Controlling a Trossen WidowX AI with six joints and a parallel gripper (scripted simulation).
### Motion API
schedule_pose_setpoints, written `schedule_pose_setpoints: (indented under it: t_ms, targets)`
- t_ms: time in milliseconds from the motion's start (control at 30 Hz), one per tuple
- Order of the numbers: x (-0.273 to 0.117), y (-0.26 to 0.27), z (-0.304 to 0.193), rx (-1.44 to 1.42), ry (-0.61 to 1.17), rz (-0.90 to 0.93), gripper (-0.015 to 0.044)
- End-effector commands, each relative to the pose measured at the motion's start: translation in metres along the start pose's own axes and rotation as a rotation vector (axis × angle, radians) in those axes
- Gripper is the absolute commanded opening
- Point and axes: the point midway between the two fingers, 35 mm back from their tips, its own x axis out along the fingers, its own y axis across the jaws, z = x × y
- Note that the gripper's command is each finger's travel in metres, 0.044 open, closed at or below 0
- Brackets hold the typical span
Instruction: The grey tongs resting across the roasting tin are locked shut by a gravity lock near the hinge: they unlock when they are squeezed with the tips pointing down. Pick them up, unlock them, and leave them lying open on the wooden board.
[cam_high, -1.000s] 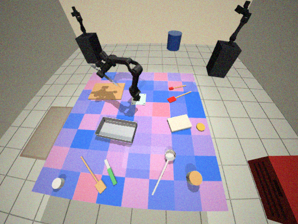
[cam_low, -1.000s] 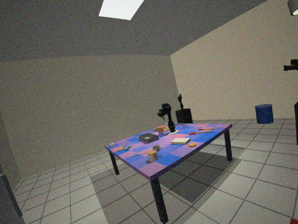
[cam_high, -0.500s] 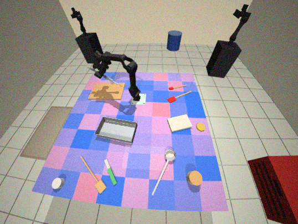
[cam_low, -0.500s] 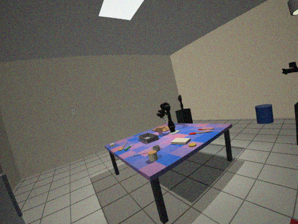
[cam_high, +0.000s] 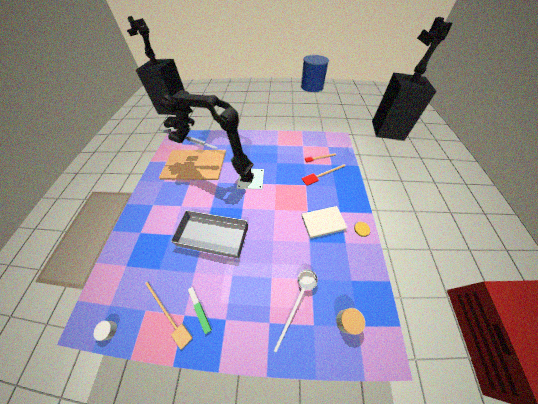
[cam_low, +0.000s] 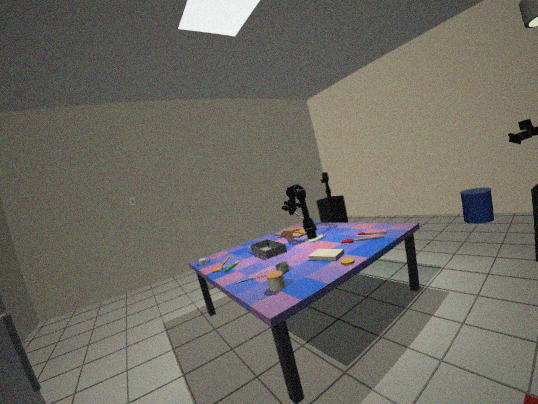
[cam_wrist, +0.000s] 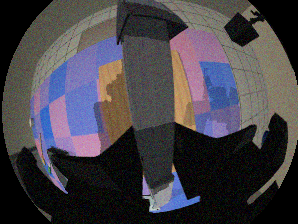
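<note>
So the grey tongs (cam_high: 202, 143) (cam_low: 298, 215) (cam_wrist: 149, 87) are up in the air, in the grip of the end effector (cam_high: 185, 137) (cam_low: 288, 208) (cam_wrist: 150, 123), which is closed on them. In the top view they're in the upper left of the frame, a thin bar slanting from the end effector down to the right, just above the far edge of the wooden board (cam_high: 212, 157) (cam_low: 286, 233) (cam_wrist: 182, 90). In the wrist view they run top to bottom through the middle, between the black fingers, with board showing on both sides. Can't really tell if they're unlocked.

Exterior view has the end effector well above the table (cam_high: 250, 275) (cam_low: 305, 272). Arm shadow falls over the board. The roasting tin (cam_high: 215, 216) (cam_low: 261, 252) sits left of centre in the top view, no tongs across it, and its pale base plate (cam_high: 258, 184) neighbour, under the arm's foot, is nearer the middle.
</note>
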Motion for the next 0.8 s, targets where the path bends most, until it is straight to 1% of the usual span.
schedule_pose_setpoints:
  t_ms: [0,600,767]
  targets:
    - [0.0,0.0,0.001,-0.019,0.059,-0.012,-0.015]
    - [0.006,0.006,-0.01,-0.087,0.37,-0.04,-0.015]
    - [0.006,0.006,-0.01,-0.091,0.381,-0.042,-0.015]
